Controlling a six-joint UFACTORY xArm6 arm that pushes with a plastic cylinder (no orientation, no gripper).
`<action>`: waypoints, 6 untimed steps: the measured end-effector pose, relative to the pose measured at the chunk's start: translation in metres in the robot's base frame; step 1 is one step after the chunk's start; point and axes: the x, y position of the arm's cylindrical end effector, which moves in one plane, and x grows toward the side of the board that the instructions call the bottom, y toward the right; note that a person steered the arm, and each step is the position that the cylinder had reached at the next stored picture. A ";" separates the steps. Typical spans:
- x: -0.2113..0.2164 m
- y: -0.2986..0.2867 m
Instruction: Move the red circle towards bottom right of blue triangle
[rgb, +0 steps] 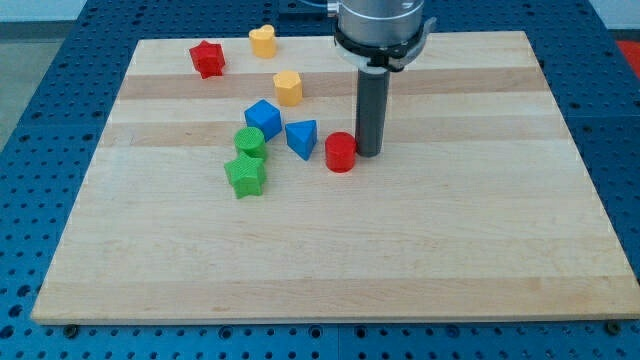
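Note:
The red circle (340, 152) lies on the wooden board just right of the blue triangle (301, 137), a little lower than it and close to touching. My tip (368, 153) stands right against the red circle's right side, at its upper right. The dark rod rises from there toward the view's top.
A blue cube (262, 118) sits up-left of the triangle. A green circle (250, 141) and a green star (245, 175) lie left of it. A yellow hexagon (288, 87), a yellow heart (263, 41) and a red star (208, 59) lie toward the view's top. The board's (450, 240) edges border blue pegboard.

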 end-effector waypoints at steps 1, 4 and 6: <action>0.001 0.000; -0.009 0.002; 0.026 -0.012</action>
